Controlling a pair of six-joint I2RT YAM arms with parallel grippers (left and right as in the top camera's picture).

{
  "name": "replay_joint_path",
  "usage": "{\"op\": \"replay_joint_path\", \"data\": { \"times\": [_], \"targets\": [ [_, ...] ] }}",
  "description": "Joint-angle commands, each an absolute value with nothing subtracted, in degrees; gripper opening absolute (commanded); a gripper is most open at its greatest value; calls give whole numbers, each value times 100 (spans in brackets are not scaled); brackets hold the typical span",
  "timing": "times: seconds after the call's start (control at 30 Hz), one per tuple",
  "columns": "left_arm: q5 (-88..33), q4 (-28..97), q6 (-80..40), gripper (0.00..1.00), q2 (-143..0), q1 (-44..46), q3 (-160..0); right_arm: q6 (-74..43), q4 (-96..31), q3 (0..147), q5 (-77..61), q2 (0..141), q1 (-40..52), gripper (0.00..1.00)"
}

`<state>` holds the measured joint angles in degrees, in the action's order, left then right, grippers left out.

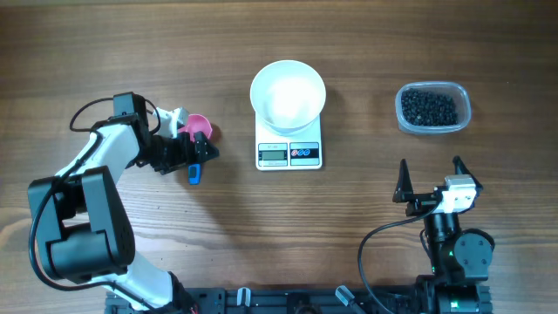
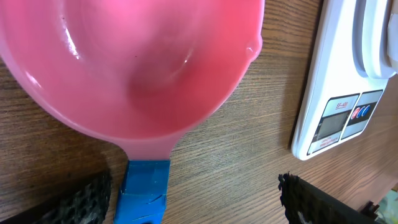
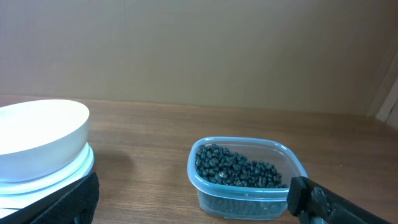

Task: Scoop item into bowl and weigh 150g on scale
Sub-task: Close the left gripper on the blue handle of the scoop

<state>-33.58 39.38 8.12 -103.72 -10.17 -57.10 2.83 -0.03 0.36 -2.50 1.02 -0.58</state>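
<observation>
Beads [image 3: 236, 168]: heaped in a clear tub [image 3: 249, 202], toward the table's right edge.
Bowl [image 1: 288, 92]: white, sitting on the scale [image 1: 289, 154], mid-table.
Scoop [image 1: 199, 128]: pink with a blue handle, on the table left of the scale.
Left gripper [image 2: 199, 200]: jaws spread wide, handle between them, unclamped.
Right gripper [image 1: 432, 181]: jaws spread wide, holding nothing, near the front edge.

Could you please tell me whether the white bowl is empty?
Empty: the overhead view shows the bowl bare white inside, atop the scale.
</observation>
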Motion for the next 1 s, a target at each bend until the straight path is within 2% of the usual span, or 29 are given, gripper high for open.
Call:
{"op": "replay_joint_path", "data": {
  "times": [0.0, 0.4, 0.67, 0.97],
  "targets": [
    [-3236, 3896, 906, 92, -10591, -996, -5612, 296, 12, 30, -211, 104, -82, 100],
    [-3236, 3896, 906, 93, -10591, -996, -5612, 296, 12, 30, -211, 104, -82, 100],
    [-3236, 3896, 904, 100, -10591, -996, -5612, 298, 12, 30, -211, 104, -82, 100],
    [-3236, 3896, 906, 100, -10591, -996, -5612, 298, 12, 30, -211, 104, -82, 100]
  ]
}}
